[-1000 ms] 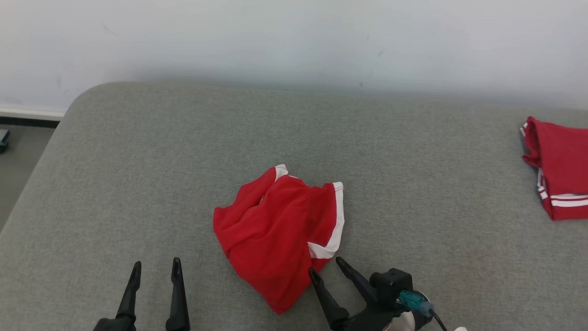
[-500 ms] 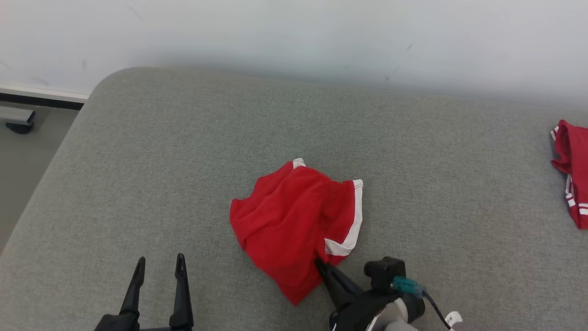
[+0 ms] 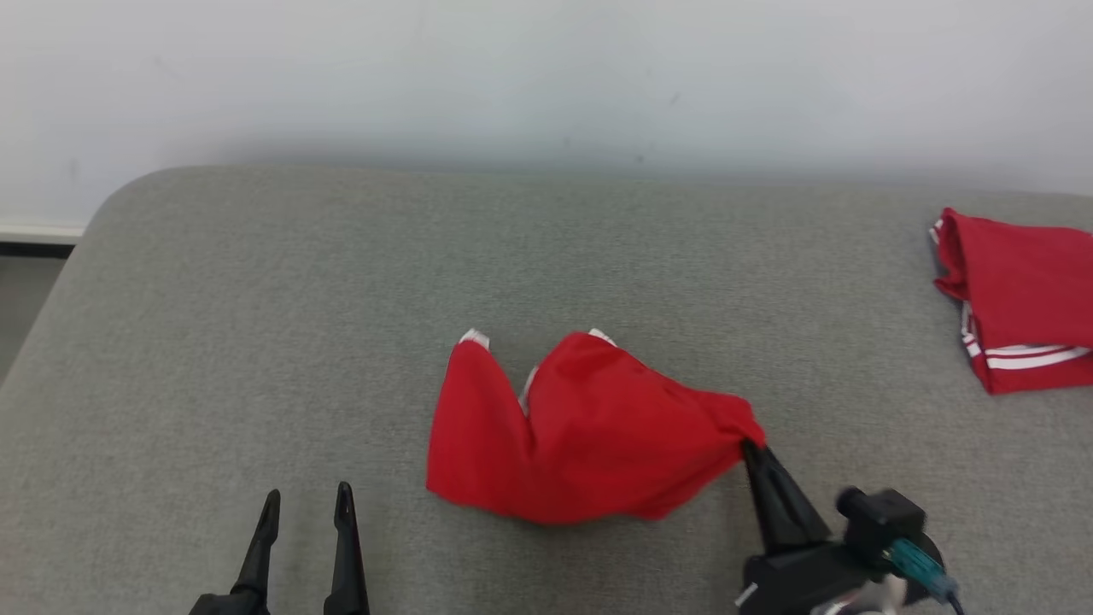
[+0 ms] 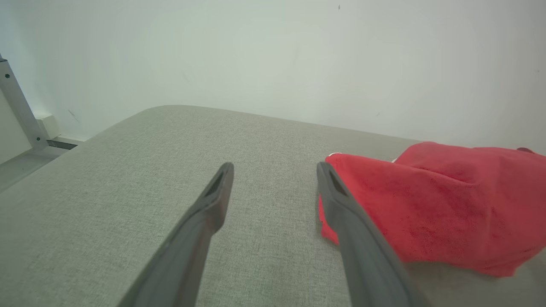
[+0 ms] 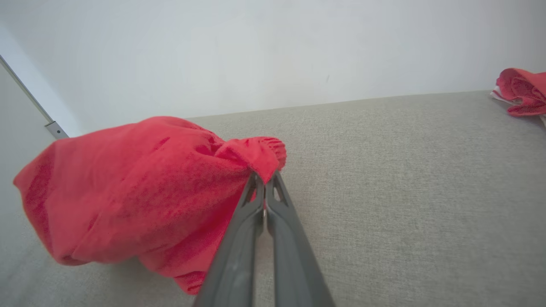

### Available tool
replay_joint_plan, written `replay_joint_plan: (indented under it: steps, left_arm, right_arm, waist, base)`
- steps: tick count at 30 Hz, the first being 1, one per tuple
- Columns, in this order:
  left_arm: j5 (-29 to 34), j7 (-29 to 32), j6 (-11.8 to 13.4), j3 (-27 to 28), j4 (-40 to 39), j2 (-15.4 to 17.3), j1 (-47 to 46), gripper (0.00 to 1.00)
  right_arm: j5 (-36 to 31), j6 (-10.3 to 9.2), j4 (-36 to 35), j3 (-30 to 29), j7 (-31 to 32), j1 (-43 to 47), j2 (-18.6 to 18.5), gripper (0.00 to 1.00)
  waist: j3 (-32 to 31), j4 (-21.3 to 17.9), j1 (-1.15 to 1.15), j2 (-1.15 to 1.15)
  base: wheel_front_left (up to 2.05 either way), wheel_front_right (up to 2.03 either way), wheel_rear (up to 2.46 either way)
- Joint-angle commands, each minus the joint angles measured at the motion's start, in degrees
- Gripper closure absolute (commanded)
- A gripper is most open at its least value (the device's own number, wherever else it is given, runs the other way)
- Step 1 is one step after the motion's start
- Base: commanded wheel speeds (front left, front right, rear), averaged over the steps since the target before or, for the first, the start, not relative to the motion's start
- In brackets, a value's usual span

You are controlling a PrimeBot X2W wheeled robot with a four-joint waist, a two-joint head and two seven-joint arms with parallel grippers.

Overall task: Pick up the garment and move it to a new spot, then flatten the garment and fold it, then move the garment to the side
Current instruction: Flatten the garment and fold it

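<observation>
The garment is a pair of red shorts with white trim, in the middle of the grey surface. My right gripper is shut on its right edge and holds that side lifted, so the cloth hangs stretched to the left. In the right wrist view the garment bunches at the closed fingertips. My left gripper stands open at the lower left, a little left of the garment and apart from it. The left wrist view has the garment just right of the open fingers.
A second red garment with white stripes lies folded at the far right of the grey padded surface. A pale wall rises behind. The surface's rounded left edge drops to the floor.
My right gripper has closed on the garment's edge and pulled it up and to the right, stretching the cloth out. The head camera has shifted. The left gripper stays open.
</observation>
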Motion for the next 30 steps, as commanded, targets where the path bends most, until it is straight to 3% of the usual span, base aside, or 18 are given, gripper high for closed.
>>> replay_joint_plan:
  steps: [1,10,11,12,13,22,26,30]
  left_arm:
    - [-0.3,-0.2,0.1,-0.2,0.1,-0.1,0.4,0.0]
    - [-1.2,-0.2,0.6,-1.5,0.7,-0.1,-0.3,0.0]
    - [-1.2,-0.2,0.6,-1.6,0.7,-0.1,-0.3,0.0]
    - [-1.3,-0.2,0.6,-1.6,0.8,-0.1,-0.3,0.0]
    - [-1.4,-0.2,0.6,-1.6,0.9,-0.1,-0.2,0.0]
    - [-1.4,-0.2,0.2,-2.4,1.9,-0.1,0.9,0.0]
    - [-0.9,-0.2,0.0,-2.6,2.2,-0.1,1.2,0.0]
    - [-0.6,-0.2,-0.3,-2.7,2.5,-0.1,1.7,0.0]
  right_arm:
    - [-1.0,-0.16,-1.1,-1.3,0.0,1.5,-0.2,1.0]
    - [-3.8,-0.16,-4.3,-12.6,0.0,6.4,-0.4,1.0]
    - [-4.2,-0.16,-3.6,-13.0,0.0,6.4,-0.4,0.88]
    - [-4.4,-0.16,-2.8,-13.0,0.0,6.2,-0.4,0.25]
    - [-4.4,-0.16,-2.7,-13.1,0.0,5.4,-0.5,0.0]
    - [-6.3,-0.16,-6.8,-13.5,0.0,4.3,-1.0,0.0]
    - [-5.8,-0.16,-5.7,-8.2,0.0,1.9,-1.4,0.0]
    - [-4.2,-0.16,1.0,-1.0,1.2,-3.1,-1.6,0.0]
  waist:
    - [-0.5,-2.0,0.0,0.0]
    - [-0.4,-4.5,0.0,0.0]
    - [-0.4,-4.6,0.0,0.0]
    - [-0.4,-4.8,0.0,0.0]
    - [-0.5,-4.9,0.0,0.0]
    - [-2.5,-4.6,0.0,0.0]
    - [-3.2,-4.0,0.0,0.0]
    - [-3.7,-3.4,0.0,0.0]
  base:
    - [0.0,0.0,0.0]
    - [0.0,0.0,0.0]
    - [0.0,0.0,0.0]
    - [0.0,0.0,0.0]
    - [0.0,0.0,0.0]
    - [0.0,0.0,0.0]
    - [0.0,0.0,0.0]
    - [0.0,0.0,0.0]
